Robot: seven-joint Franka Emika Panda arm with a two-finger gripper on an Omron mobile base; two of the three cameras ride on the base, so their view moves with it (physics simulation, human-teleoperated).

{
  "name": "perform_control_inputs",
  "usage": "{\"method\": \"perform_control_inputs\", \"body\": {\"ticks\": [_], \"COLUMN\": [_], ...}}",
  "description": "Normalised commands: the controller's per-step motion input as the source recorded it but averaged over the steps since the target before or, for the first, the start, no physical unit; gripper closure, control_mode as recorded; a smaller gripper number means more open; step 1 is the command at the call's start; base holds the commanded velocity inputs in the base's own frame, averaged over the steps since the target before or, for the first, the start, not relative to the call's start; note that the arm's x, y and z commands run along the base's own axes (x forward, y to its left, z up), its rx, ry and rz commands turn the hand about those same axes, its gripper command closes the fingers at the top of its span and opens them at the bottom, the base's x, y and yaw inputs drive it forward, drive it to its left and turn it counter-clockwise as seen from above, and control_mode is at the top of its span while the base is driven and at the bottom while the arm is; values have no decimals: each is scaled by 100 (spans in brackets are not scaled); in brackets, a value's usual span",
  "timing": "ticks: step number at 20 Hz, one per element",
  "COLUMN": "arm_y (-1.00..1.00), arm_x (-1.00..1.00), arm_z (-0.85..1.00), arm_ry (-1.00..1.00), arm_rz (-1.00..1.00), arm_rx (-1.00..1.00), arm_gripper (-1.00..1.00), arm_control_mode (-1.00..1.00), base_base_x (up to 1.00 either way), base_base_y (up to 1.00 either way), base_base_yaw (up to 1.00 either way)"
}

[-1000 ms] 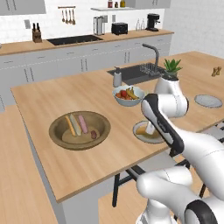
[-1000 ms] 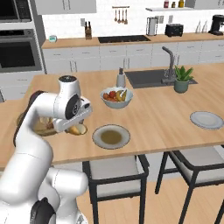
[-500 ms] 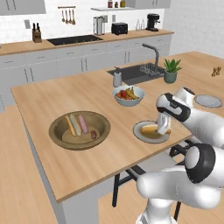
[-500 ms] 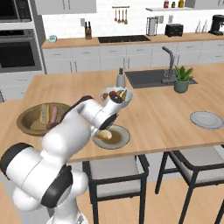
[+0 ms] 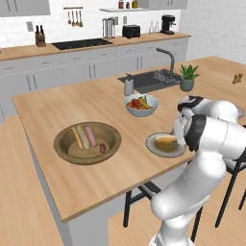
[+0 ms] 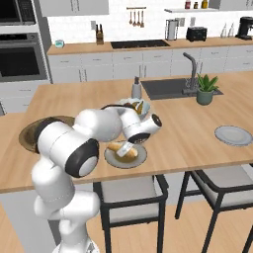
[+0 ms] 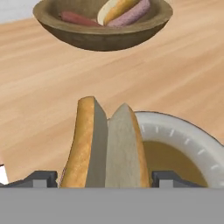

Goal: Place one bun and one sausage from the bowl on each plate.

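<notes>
My gripper (image 7: 105,178) is shut on a golden-tan bun (image 7: 105,144), whose split side faces the camera. The bun sits low over the near light-grey plate (image 7: 186,142), and from the left base view the bun (image 5: 166,140) seems to rest on that plate (image 5: 158,148) beside the gripper (image 5: 178,137). Further back, the brown wooden bowl (image 5: 65,151) holds another bun (image 5: 77,138) and two sausages (image 5: 91,136). From the hand the bowl (image 7: 103,37) shows two sausages (image 7: 76,18) and a bun (image 7: 116,8). A second plate (image 6: 233,135) lies bare at the far right.
A pale fruit bowl (image 5: 141,108) stands just behind the near plate. Behind it are a soap bottle (image 5: 129,85), the sink (image 5: 151,81) and a potted plant (image 5: 187,78). Stools (image 6: 131,190) stand under the counter's front edge.
The arm has swung from the wooden bowl's side over to the near plate with the bun and come down low over it.
</notes>
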Motion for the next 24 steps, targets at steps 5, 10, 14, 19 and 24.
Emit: {"method": "perform_control_inputs", "body": {"ticks": [5,10,14,19,24], "arm_y": [6,39,53,12,0], "arm_x": [7,12,16,30,-7], "arm_z": [-43,-20,-17,-14,4], "arm_ry": [0,0,0,-4,-3], "arm_rz": [1,0,0,0,0], "arm_rx": [2,2,0,5,5], "arm_gripper": [100,100,-100,-100,-100], "arm_control_mode": [-100,-100,-100,-100,-100], "base_base_x": [0,0,0,0,0], "base_base_y": [0,0,0,0,0], "base_base_yaw": [0,0,0,0,0]}}
